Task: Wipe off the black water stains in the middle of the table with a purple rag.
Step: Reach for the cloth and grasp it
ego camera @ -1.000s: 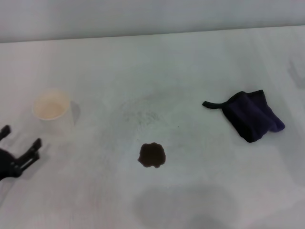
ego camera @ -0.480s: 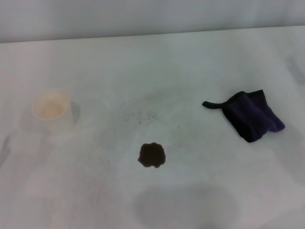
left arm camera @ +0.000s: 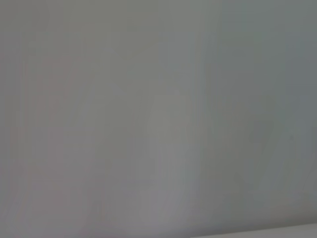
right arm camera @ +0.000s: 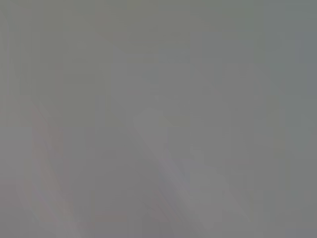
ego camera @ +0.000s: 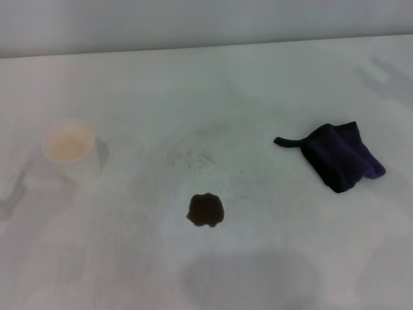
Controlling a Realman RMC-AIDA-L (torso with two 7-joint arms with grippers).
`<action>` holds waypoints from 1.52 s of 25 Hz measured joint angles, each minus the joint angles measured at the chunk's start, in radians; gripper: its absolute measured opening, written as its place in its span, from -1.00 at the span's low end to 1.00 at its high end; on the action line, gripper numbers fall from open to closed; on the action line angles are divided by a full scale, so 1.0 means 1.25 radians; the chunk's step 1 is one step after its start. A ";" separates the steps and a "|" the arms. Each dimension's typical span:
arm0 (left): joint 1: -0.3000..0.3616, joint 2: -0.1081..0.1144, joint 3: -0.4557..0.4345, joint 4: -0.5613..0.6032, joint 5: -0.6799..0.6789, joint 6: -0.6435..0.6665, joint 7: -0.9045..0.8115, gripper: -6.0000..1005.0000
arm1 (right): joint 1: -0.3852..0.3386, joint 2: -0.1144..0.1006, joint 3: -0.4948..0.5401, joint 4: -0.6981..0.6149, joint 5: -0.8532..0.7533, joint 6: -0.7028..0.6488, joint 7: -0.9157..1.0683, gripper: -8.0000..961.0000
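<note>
The black water stain [ego camera: 206, 210] is a small dark blotch with a wavy edge near the middle of the white table [ego camera: 206, 84]. The purple rag [ego camera: 339, 156] lies crumpled to the right of it, its black loop strap [ego camera: 288, 141] pointing left. Rag and stain are well apart. Neither gripper shows in the head view. Both wrist views show only a plain grey surface.
A white paper cup [ego camera: 71, 147] stands at the left. Faint grey speckled smudges [ego camera: 190, 157] lie just beyond the stain. Soft shadows fall at the left edge, the far right and the near middle of the table.
My left gripper, at the left edge a second ago, has moved out of the head view. Only a faint shadow is left there. Stain, rag and cup have not moved.
</note>
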 joint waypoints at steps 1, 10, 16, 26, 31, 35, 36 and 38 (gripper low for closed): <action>-0.006 0.000 0.000 0.000 -0.001 0.011 0.000 0.74 | 0.001 -0.010 0.000 0.050 -0.055 -0.017 0.054 0.80; -0.025 0.001 0.000 0.000 -0.001 0.038 0.001 0.74 | 0.036 -0.033 0.054 0.435 -0.511 -0.023 0.433 0.78; -0.034 0.001 0.000 0.005 -0.002 0.038 0.001 0.74 | 0.124 -0.032 0.052 0.627 -0.801 0.126 0.629 0.77; -0.054 0.001 0.000 0.000 -0.003 0.051 0.001 0.74 | 0.304 0.073 -0.104 0.674 -1.194 0.339 0.708 0.74; -0.066 0.001 0.001 -0.001 0.000 0.053 0.001 0.74 | 0.338 0.123 -0.281 0.664 -1.349 0.348 0.751 0.73; -0.078 -0.001 0.005 -0.003 0.002 0.053 0.001 0.74 | 0.341 0.125 -0.367 0.615 -1.361 0.343 0.793 0.72; -0.078 -0.001 0.005 -0.004 0.002 0.053 0.001 0.74 | 0.350 0.126 -0.377 0.588 -1.361 0.340 0.798 0.72; -0.078 -0.001 0.005 -0.006 0.002 0.053 0.000 0.74 | 0.365 0.127 -0.395 0.532 -1.361 0.330 0.807 0.71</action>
